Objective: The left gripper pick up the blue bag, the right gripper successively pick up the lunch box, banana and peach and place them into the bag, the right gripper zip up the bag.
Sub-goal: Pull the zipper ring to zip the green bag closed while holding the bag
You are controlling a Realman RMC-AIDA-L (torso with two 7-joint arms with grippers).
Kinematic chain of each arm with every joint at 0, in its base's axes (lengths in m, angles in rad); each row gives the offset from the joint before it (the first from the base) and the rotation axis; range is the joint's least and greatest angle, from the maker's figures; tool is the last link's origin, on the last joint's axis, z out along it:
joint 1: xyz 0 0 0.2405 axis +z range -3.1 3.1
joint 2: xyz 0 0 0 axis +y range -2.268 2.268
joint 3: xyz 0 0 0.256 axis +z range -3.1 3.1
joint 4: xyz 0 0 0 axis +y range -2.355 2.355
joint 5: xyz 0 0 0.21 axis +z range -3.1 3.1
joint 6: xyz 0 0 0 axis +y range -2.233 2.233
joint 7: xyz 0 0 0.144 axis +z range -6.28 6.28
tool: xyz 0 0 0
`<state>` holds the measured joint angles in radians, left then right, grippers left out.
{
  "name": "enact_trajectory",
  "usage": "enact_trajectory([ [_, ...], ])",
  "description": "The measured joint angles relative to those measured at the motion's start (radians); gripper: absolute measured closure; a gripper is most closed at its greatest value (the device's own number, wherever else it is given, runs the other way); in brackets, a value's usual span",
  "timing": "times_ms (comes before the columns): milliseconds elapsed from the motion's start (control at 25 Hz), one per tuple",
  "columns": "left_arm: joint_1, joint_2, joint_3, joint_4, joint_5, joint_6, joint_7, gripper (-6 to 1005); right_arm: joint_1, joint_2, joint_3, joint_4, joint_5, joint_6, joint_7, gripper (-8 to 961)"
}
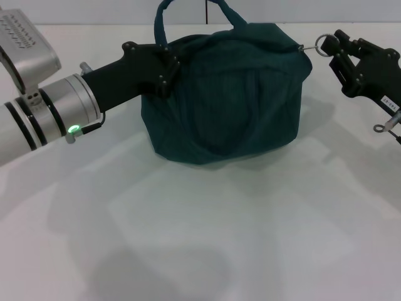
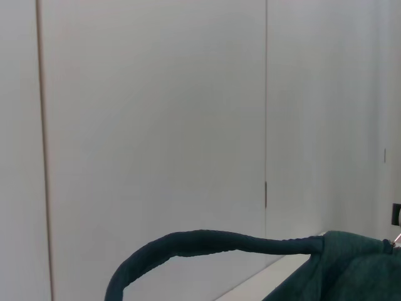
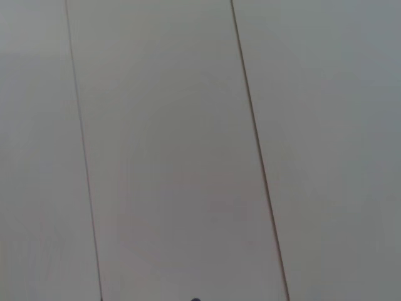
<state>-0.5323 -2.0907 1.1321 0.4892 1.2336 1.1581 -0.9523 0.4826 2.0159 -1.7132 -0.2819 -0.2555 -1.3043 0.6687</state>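
Observation:
The blue bag [image 1: 229, 94] sits bulging on the white table, one loop handle [image 1: 166, 19] standing up at the back. My left gripper [image 1: 164, 68] is shut on the bag's upper left edge. At the bag's upper right corner, my right gripper [image 1: 333, 49] is shut on the metal ring pull [image 1: 323, 43] of the zipper, which is drawn out on a thin link. The left wrist view shows one handle [image 2: 200, 241] and a patch of the bag's fabric [image 2: 354, 266]. The lunch box, banana and peach are out of view.
The white table [image 1: 207, 238] stretches wide in front of the bag. A small metal eyelet [image 1: 380, 128] hangs under the right arm. Both wrist views mostly show a pale panelled wall [image 3: 188, 150].

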Motion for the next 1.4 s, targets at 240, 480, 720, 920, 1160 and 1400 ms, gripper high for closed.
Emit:
enact_trajectory([
  [240, -0.002, -0.002, 0.002, -0.001, 0.000, 0.001, 0.002, 954, -0.020, 0.000, 0.022, -0.002, 0.007, -0.011, 0.001, 659],
  [480, -0.006, -0.004, 0.004, -0.010, -0.005, 0.001, 0.002, 955, -0.030, -0.031, 0.040, -0.010, -0.048, -0.021, 0.127, 530],
  [720, -0.013, -0.005, 0.004, -0.015, -0.006, 0.002, 0.003, 955, -0.030, -0.063, 0.054, -0.010, -0.090, 0.011, 0.142, 403],
  [920, -0.013, -0.006, 0.008, -0.016, -0.007, 0.002, 0.003, 957, -0.021, -0.060, 0.073, -0.011, -0.092, 0.131, 0.094, 321],
  [1160, -0.014, -0.008, 0.031, -0.016, -0.011, 0.003, 0.010, 957, 0.051, -0.030, 0.067, -0.016, -0.102, 0.300, 0.027, 332],
  [1400, -0.023, -0.008, 0.031, -0.016, -0.022, 0.003, 0.019, 955, 0.118, 0.000, 0.066, -0.016, -0.171, 0.391, 0.020, 343],
])
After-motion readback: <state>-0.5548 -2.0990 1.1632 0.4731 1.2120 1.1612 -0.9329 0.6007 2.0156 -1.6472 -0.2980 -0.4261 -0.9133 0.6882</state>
